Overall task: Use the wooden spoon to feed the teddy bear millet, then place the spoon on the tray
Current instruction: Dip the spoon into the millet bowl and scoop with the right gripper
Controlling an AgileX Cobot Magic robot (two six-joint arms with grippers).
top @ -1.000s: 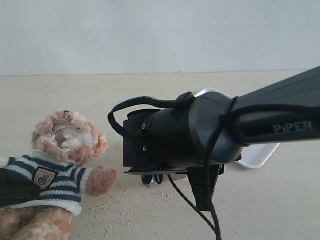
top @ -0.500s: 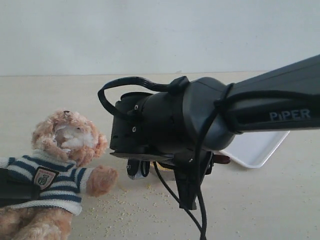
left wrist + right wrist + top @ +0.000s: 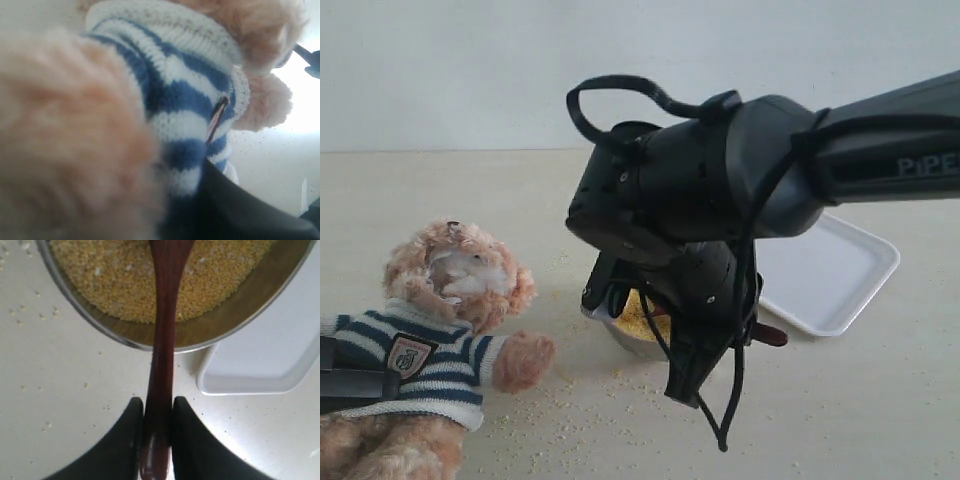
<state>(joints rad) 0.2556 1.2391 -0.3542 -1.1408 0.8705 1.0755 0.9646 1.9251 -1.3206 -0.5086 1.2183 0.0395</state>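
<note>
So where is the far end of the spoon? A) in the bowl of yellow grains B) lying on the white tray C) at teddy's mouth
A: in the right wrist view the wooden spoon, pinched by the right gripper, crosses the bowl rim and ends among the millet.

The exterior camera sits low near bench [image 3: 880, 420] level, facing the back wall [image 3: 440, 70]. The left wrist camera is pressed right against the teddy bear [image 3: 190, 85]; the right wrist camera looks closely down on bowl [image 3: 235, 312] and tray [image 3: 260, 357]. The exterior view shares all three.
</note>
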